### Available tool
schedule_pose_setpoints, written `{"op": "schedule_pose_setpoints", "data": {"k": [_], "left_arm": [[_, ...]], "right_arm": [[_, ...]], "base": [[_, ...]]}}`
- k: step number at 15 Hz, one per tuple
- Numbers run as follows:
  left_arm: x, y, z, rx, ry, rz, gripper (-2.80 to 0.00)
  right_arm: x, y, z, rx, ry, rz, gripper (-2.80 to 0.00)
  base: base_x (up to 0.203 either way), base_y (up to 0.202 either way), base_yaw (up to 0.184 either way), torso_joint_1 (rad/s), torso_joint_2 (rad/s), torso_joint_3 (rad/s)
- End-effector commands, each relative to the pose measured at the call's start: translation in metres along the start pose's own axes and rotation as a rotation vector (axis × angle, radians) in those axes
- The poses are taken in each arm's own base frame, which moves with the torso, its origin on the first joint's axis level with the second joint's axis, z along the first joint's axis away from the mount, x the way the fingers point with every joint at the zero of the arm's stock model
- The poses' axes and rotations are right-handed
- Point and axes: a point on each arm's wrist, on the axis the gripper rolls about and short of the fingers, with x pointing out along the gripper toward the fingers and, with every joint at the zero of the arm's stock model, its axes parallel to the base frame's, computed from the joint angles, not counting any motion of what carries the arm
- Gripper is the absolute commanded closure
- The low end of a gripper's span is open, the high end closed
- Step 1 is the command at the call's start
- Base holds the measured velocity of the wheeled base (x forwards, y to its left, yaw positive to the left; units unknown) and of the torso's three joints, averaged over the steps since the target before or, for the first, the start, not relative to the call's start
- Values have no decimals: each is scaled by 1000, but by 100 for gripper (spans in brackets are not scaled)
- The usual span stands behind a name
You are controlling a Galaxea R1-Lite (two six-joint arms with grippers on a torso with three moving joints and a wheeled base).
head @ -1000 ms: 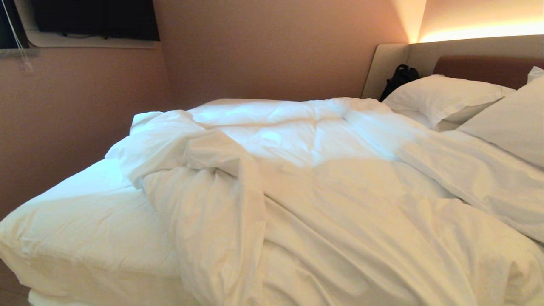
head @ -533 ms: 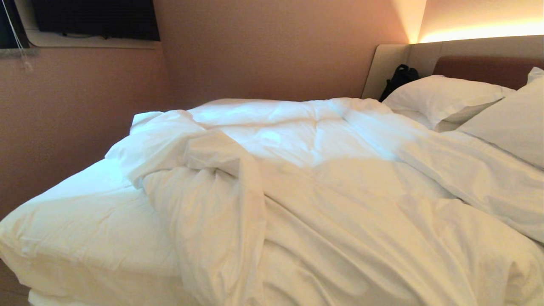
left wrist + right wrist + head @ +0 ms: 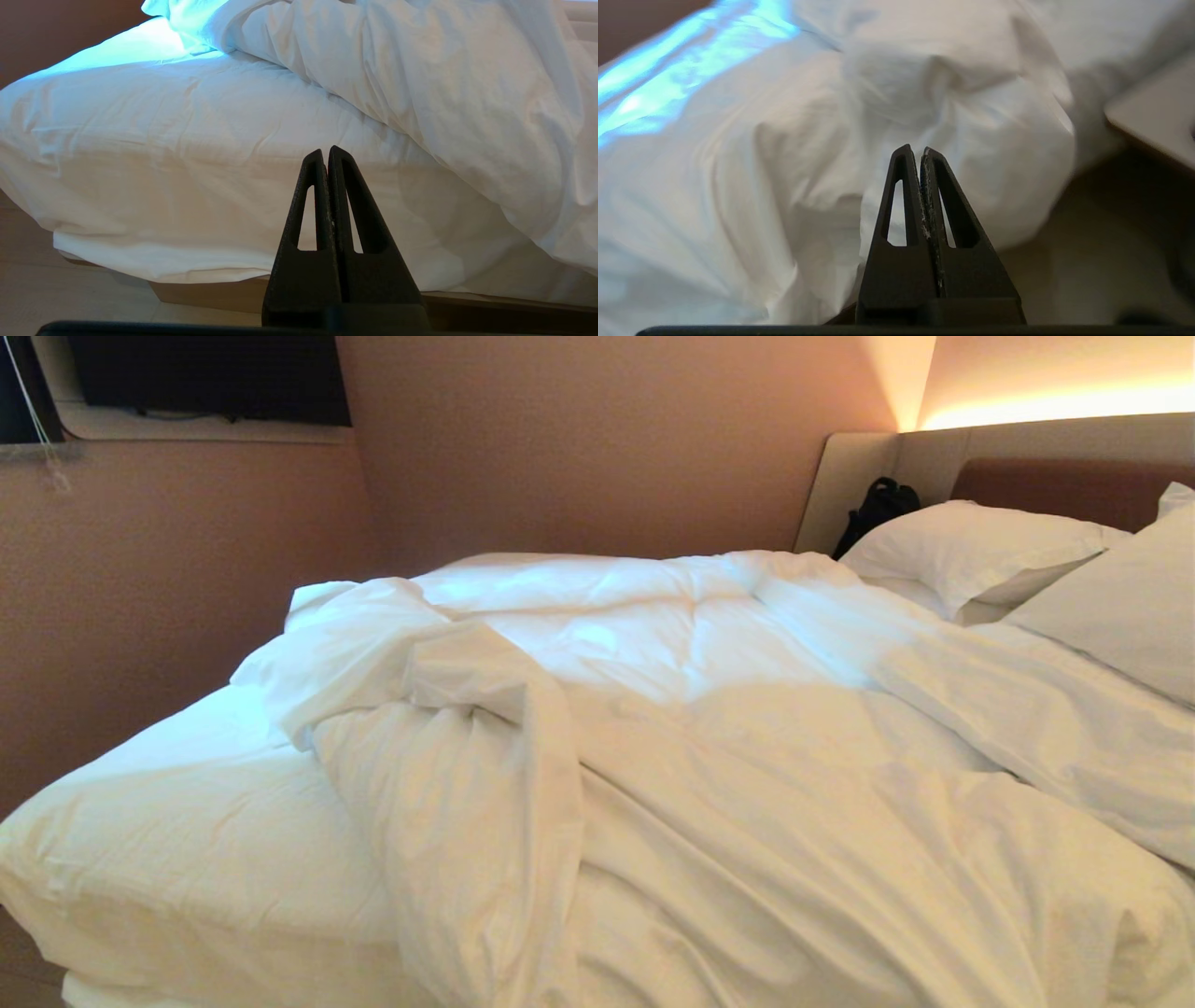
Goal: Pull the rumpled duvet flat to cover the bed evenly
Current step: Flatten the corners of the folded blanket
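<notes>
We find the bed [image 3: 168, 840] along the wall, its sheeted left end bare. The duvet [image 3: 709, 756] lies rumpled over the middle and right, one fold bunched at its left edge, short of the pillows [image 3: 971, 555]. Our left gripper [image 3: 325, 156] faces the mattress side, jaws pressed together, empty. Our right gripper [image 3: 915, 154] points at the duvet's hanging bulge, likewise closed, holding nothing.

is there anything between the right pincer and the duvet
Nothing visible. The right pincer, shut and empty, points straight at a bunched lump of the duvet hanging over the bed edge, with only open air between them.
</notes>
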Motion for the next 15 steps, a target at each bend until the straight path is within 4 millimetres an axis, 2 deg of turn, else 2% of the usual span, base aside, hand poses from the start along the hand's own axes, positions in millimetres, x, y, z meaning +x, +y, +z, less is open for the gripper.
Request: {"op": "schedule_pose_setpoints", "data": {"k": [1,3,5,10,15], "left_arm": [[0,0,0,0,2,0,0],[0,0,0,0,2,0,0],[0,0,0,1,3,0,0],[0,0,0,3,0,0,0],[0,0,0,3,0,0,0]], "right_arm": [[-10,1,5,-212,-206,255,0],[-2,6,2,-235,-209,339,0],[18,11,-12,-263,-187,382,0],[63,20,-49,-384,-315,443,0],[78,18,-74,-444,-270,463,0]], "base": [[0,0,0,0,0,0],[0,0,0,0,0,0],[0,0,0,0,0,0],[0,0,0,0,0,0],[0,0,0,0,0,0]]}}
